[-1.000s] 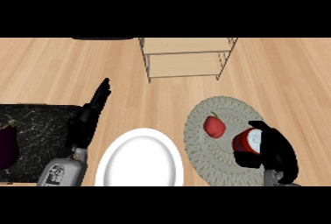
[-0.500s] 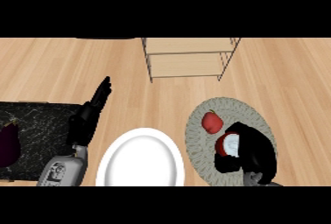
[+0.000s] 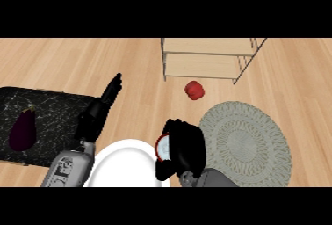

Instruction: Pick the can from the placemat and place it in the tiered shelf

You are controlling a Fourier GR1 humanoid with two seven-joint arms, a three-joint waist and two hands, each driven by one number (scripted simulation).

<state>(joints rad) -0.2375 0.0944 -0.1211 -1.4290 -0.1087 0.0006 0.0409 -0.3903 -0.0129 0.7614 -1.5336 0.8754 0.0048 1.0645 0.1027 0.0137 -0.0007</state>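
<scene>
- Inside your right hand (image 3: 185,147), fingers wrapped round it, sits the can (image 3: 163,146) — off the mat (image 3: 250,143) already.
- Shelf (image 3: 206,59) is up ahead of it; you've got carrying and placing left.
- Left hand (image 3: 97,114) rests flat, fingers straight.

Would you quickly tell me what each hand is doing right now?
Left hand: open, fingers straight, holding nothing, over the counter.
Right hand: fingers curled round the can, holding it beside the placemat.
</scene>
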